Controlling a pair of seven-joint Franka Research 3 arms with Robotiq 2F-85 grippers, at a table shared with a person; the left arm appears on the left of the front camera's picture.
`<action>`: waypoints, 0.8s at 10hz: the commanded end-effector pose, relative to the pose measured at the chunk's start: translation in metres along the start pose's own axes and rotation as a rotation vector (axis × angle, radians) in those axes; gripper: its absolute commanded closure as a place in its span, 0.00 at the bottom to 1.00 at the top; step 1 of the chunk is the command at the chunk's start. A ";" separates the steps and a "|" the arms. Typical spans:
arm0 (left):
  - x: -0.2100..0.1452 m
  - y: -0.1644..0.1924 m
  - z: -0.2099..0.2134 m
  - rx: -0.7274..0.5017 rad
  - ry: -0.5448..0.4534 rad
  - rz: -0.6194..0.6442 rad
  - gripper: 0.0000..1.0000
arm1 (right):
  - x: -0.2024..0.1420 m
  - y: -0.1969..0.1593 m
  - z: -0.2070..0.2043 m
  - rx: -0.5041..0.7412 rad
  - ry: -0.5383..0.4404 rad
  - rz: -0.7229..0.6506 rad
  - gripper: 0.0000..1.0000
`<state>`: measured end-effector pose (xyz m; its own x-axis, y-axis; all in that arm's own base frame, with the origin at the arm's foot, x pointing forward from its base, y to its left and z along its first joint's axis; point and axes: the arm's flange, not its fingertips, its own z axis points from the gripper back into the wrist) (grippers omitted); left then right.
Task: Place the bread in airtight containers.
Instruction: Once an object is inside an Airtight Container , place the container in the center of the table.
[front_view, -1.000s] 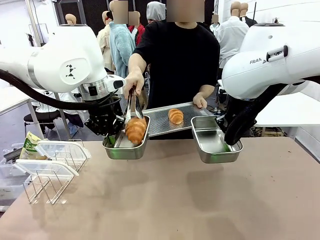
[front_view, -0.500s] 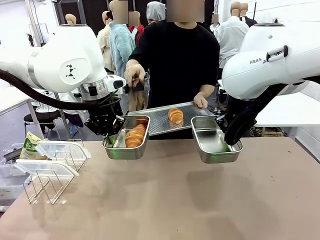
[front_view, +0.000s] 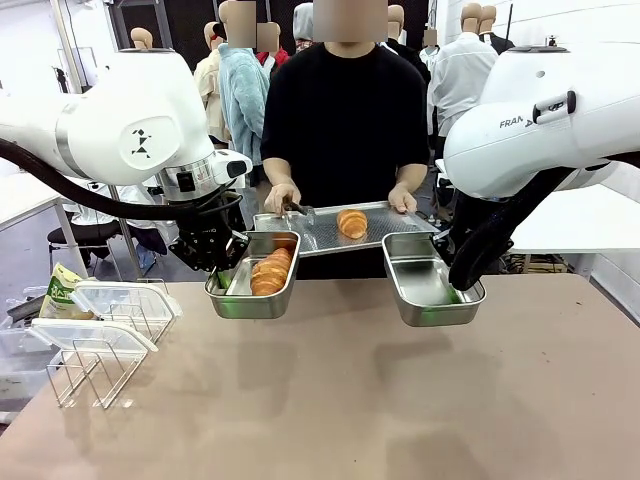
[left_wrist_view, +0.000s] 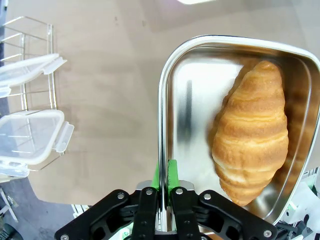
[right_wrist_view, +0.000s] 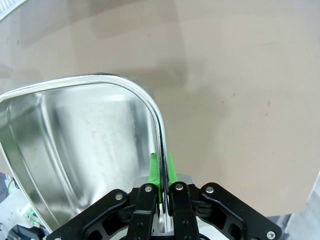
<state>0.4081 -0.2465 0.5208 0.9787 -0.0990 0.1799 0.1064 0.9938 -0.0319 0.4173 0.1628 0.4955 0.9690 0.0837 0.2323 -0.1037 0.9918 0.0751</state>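
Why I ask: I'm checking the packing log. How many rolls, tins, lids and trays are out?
Rolls: 2
Tins: 2
Lids: 2
Trays: 1
Total: 7

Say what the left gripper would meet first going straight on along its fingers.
The left gripper is shut on the rim of the left tin, so that wall comes first; beyond it, probably the table, depth unclear.

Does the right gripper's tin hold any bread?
No, the tin clamped by the right gripper has a bare steel inside.
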 end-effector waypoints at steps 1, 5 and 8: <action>0.001 0.001 0.004 -0.004 -0.008 0.002 1.00 | 0.000 0.000 0.004 0.004 -0.007 0.000 1.00; 0.001 0.001 0.004 -0.004 -0.008 0.002 1.00 | 0.000 0.000 0.004 0.004 -0.007 0.000 1.00; 0.001 0.001 0.004 -0.004 -0.008 0.002 1.00 | 0.000 0.000 0.004 0.004 -0.007 0.000 1.00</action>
<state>0.4081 -0.2465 0.5208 0.9787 -0.0990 0.1799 0.1064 0.9938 -0.0319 0.4174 0.1625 0.4955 0.9691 0.0830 0.2324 -0.1029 0.9919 0.0749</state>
